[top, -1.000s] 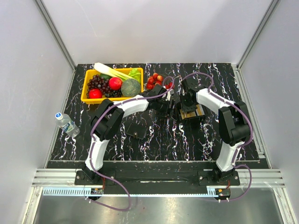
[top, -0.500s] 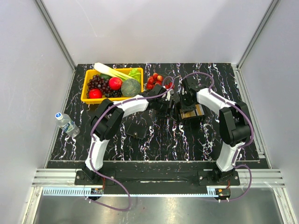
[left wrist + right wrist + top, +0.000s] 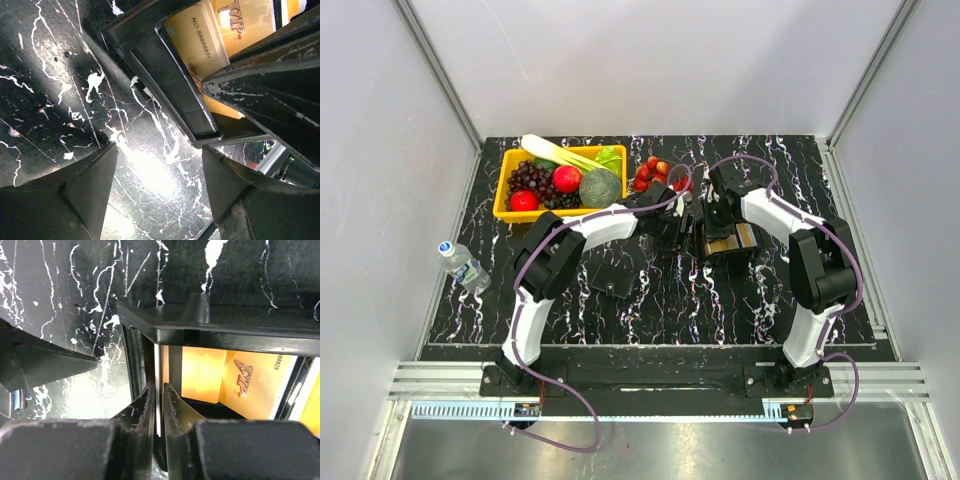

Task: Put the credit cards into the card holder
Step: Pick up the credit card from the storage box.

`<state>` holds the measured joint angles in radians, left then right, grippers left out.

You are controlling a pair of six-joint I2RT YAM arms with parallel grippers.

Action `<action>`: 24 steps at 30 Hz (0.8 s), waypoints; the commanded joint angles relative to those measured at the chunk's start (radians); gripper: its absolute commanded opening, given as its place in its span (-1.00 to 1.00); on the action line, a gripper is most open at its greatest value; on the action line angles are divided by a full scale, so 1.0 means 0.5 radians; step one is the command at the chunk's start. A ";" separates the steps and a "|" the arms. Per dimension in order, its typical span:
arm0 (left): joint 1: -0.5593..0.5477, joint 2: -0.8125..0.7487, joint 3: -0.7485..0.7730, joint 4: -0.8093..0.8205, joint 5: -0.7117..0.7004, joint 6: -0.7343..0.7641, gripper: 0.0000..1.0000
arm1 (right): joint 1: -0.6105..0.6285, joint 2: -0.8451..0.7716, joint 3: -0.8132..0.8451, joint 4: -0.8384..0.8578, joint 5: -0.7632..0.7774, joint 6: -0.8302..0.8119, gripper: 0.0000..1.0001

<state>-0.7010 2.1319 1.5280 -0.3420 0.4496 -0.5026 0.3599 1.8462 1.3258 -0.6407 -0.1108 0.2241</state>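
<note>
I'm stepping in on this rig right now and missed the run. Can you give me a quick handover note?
The left gripper is open and empty, over bare table beside the black tray.
The right gripper is shut on what looks like a card edge at the tray's wall.
The credit cards, gold, lie in the tray.
The card holder lies apart, near the left arm, showing only its black outside.
Done: no card in the holder.
Left: open the holder and move every card.
</note>
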 commanded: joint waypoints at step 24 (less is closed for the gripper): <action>0.021 -0.076 -0.022 0.080 0.030 -0.004 0.44 | -0.143 -0.002 -0.016 0.140 -0.481 0.107 -0.76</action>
<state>-0.6964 2.1319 1.5173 -0.3393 0.4496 -0.5030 0.3050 1.8473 1.3235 -0.6102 -0.2771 0.2615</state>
